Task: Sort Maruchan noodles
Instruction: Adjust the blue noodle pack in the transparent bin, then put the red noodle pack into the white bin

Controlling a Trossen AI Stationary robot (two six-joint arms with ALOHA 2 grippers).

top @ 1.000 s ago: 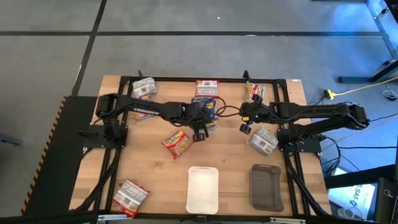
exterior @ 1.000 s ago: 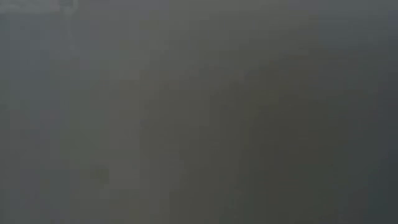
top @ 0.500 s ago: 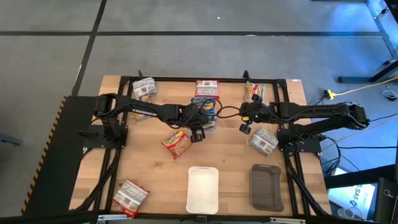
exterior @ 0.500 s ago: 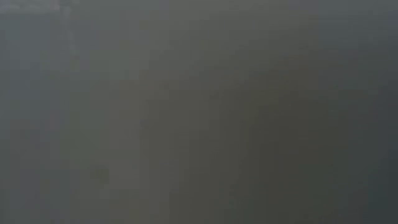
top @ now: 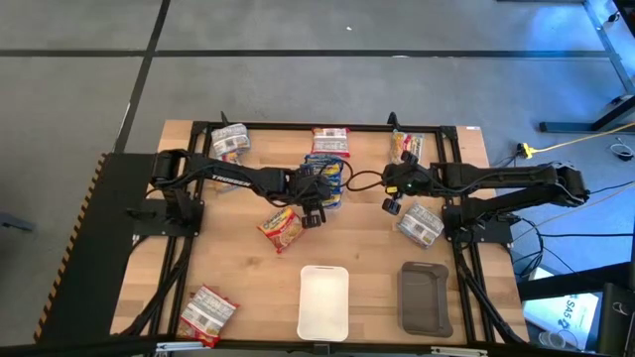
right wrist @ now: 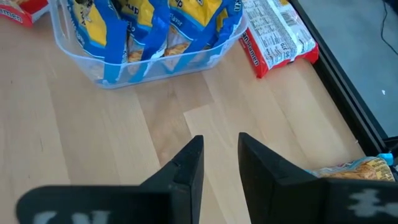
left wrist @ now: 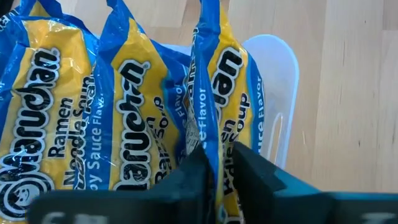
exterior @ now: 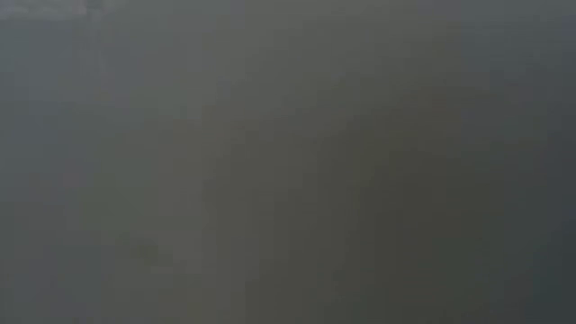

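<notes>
Blue-and-yellow crinkly plastic filled the left wrist view: the left gripper (left wrist: 217,171) had its two dark fingers pinched nearly together on the lower edge of one blue-yellow packet (left wrist: 214,93), standing upright on its edge at the end of a row of like packets (left wrist: 87,106) inside a clear plastic bin (left wrist: 277,93). The step in hand looked to be seating this packet in the bin, so it seemed wise to let it lean against its neighbour, spread the fingers only a little, then draw straight up, lest the slippery wrapper drag out or tip the row. On the high view the left gripper (top: 314,203) sat at the bin's (top: 324,171) 6 o'clock edge, near the worktop's (top: 238,288) middle. A red-orange packet (top: 280,227) lay just beside that gripper at its 7 o'clock, another (top: 329,141) beyond the bin at 12 o'clock. The right gripper (top: 390,205) waited well off at the bin's 3 o'clock, fingers slightly apart and empty, with a silver-grey packet (top: 421,223) near it. Farther out lay a silver-grey packet at the far-left (top: 229,141) corner and a red-and-white one at the near-left (top: 206,312) corner, plus a white tray (top: 324,300) and dark grey tray (top: 425,296). The low view showed nothing.
</notes>
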